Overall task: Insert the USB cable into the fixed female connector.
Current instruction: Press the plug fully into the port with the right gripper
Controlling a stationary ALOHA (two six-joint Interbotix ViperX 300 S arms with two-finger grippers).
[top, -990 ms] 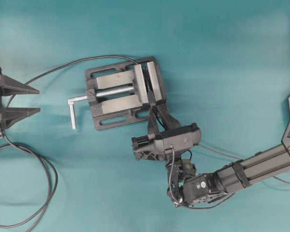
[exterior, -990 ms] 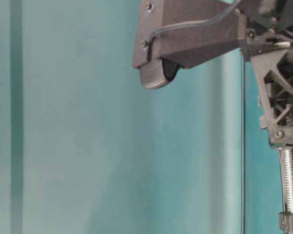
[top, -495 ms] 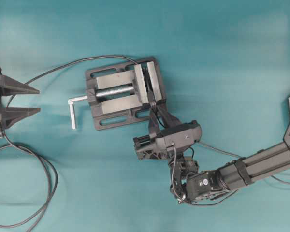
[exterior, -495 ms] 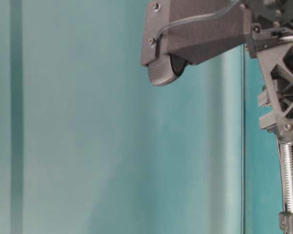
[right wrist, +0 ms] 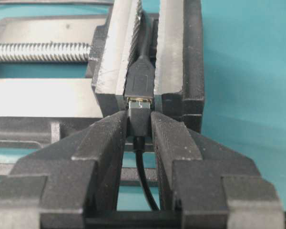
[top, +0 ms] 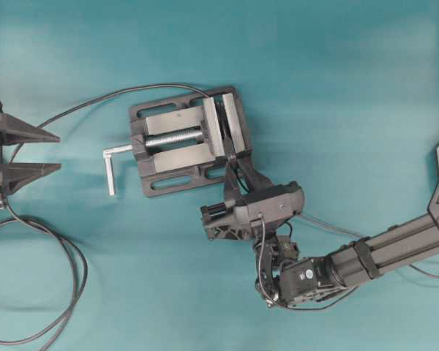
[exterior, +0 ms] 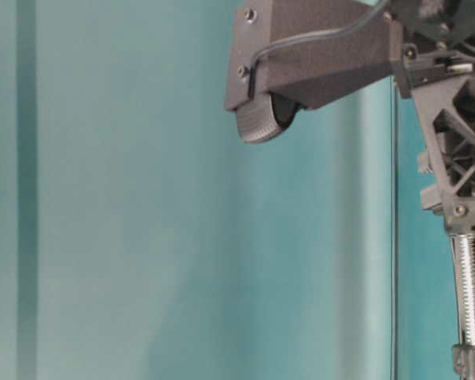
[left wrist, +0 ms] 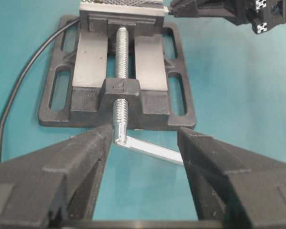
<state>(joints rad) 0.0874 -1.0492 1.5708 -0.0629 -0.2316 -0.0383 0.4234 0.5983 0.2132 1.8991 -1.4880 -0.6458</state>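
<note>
Insertion step: my right gripper [right wrist: 139,125] clamps the USB cable [right wrist: 139,121], metal tip meeting the socket [right wrist: 139,81] at twelve o'clock. Next, I judge: straight push. Left gripper [left wrist: 142,157] gapes, idle.

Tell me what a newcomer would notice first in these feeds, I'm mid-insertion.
Probably the vise mid-table, its silver crank handle sticking out on the left. Next, the right gripper at the vise's clamped end, pinching the USB cable plug, whose metal tip meets the fixed female connector. Last, the left gripper open at the left edge, beside a looped black cable.
</note>
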